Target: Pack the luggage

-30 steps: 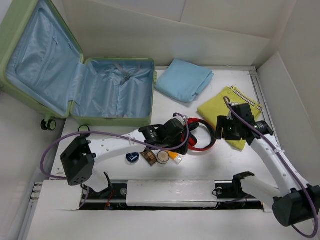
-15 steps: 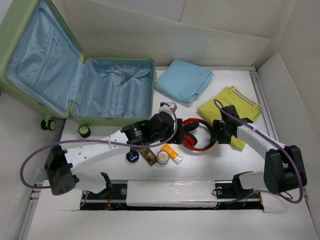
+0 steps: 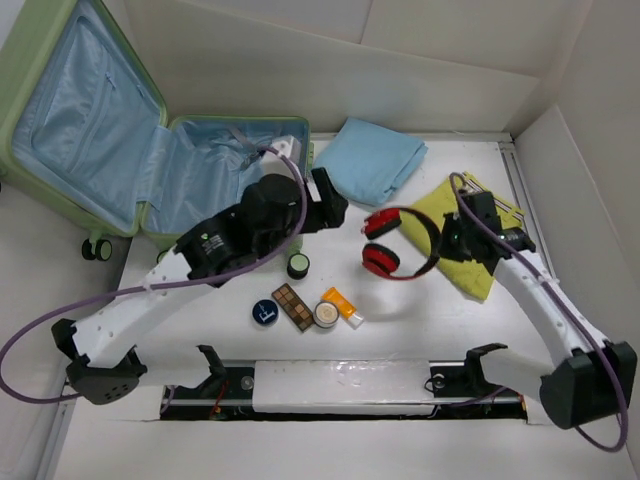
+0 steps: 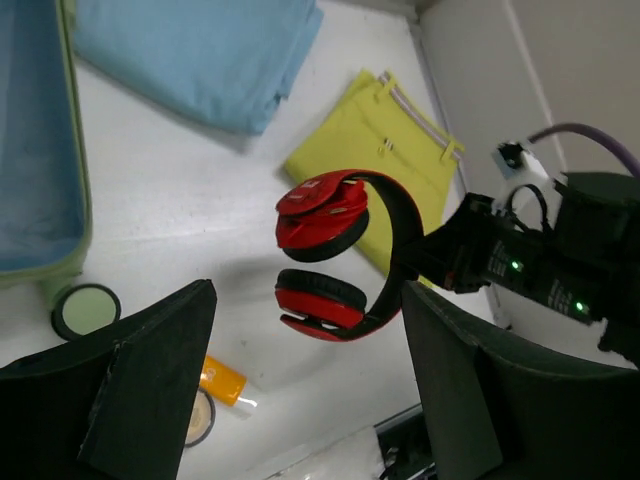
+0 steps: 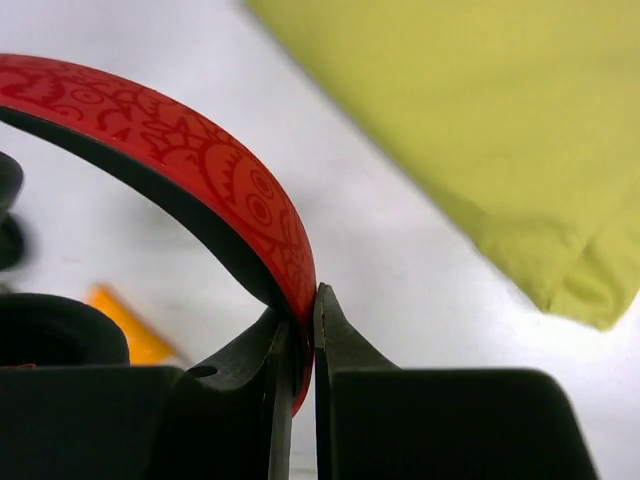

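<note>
The luggage point(image 3: 235, 190) lies open at the back left, pale green shell with light blue lining, its lid point(image 3: 75, 110) leaning back. Red headphones point(image 3: 392, 247) hang above the table, my right gripper point(image 3: 447, 238) shut on their headband. In the right wrist view the jaws point(image 5: 305, 315) pinch the red patterned headband point(image 5: 200, 150). My left gripper point(image 3: 330, 203) hovers open and empty by the luggage's right wall point(image 4: 70, 215). Its wrist view shows the headphones point(image 4: 330, 250) beyond its fingers point(image 4: 140, 390).
A folded blue cloth point(image 3: 370, 160) lies at the back, with a yellow garment point(image 3: 470, 215) under my right arm. Small items sit near the front: a green round lid point(image 3: 298, 265), blue tin point(image 3: 265, 313), makeup palette point(image 3: 293, 306), round compact point(image 3: 326, 314) and orange tube point(image 3: 342, 303).
My right gripper has shut on the headband and lifted the headphones off the table. My left arm has swung back and left, away from the headphones toward the luggage.
</note>
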